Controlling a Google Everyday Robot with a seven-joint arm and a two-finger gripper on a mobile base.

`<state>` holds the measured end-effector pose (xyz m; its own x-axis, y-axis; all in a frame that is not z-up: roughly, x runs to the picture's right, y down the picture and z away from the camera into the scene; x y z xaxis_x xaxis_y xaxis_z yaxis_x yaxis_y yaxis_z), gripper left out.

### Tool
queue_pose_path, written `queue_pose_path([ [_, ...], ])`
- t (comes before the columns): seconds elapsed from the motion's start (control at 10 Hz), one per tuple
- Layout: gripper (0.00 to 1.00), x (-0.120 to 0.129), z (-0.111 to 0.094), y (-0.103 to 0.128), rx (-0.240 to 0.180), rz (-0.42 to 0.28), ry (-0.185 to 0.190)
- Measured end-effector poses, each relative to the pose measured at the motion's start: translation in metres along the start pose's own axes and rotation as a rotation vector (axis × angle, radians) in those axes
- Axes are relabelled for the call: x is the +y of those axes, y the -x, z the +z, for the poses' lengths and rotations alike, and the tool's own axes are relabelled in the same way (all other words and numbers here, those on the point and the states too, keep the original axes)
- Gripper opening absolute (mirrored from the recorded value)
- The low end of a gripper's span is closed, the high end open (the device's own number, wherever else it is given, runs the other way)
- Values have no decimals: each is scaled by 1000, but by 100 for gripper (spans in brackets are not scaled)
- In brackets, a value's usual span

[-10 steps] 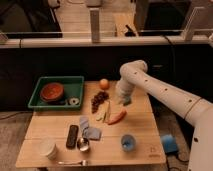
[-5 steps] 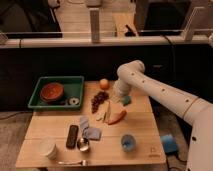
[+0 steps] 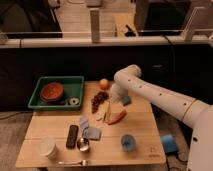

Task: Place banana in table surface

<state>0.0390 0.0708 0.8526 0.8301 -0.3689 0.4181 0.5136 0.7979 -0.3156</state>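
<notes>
1. Table surface (image 3: 47,125): light wood planks; carries items 2 to 13.
2. Banana (image 3: 105,115): slim, pale yellow-green. It lies on the table surface near its centre, long axis roughly 12 to 6 o'clock. It sits just beside the carrot, at the carrot's 9 o'clock, and at 5 o'clock of the grapes. Contact with the carrot cannot be told.
3. Gripper (image 3: 113,100): on a white arm (image 3: 160,100) reaching in from 3 o'clock. It points down, low over the table, near the banana's upper end at its 1 o'clock. Whether the claw is wide or narrow cannot be told, nor whether it touches the banana.
4. Carrot (image 3: 117,117): orange-red, lying at a slant at 6 o'clock of the gripper.
5. Grapes (image 3: 99,100): dark bunch at 9 o'clock of the gripper.
6. Orange (image 3: 103,83): at the far edge, at 12 o'clock of the grapes.
7. Sponge (image 3: 126,100): teal, at 3 o'clock of the gripper.
8. Tray (image 3: 37,100): green, at 10 o'clock of the table, holding a red bowl (image 3: 51,91).
9. Cloth (image 3: 88,129): pale blue, crumpled, at 7 o'clock of the banana.
10. Bar (image 3: 72,136): black, oblong, at 9 o'clock of the cloth.
11. White cup (image 3: 48,148): near corner, at 7 o'clock.
12. Blue cup (image 3: 128,142): at 5 o'clock of the carrot.
13. Spoon (image 3: 72,162): along the near edge.
</notes>
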Motion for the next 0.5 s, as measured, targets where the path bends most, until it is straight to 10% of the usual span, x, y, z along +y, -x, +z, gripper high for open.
queue_pose_path([
  [0.5,80,5,32,27,64,-232,-5],
])
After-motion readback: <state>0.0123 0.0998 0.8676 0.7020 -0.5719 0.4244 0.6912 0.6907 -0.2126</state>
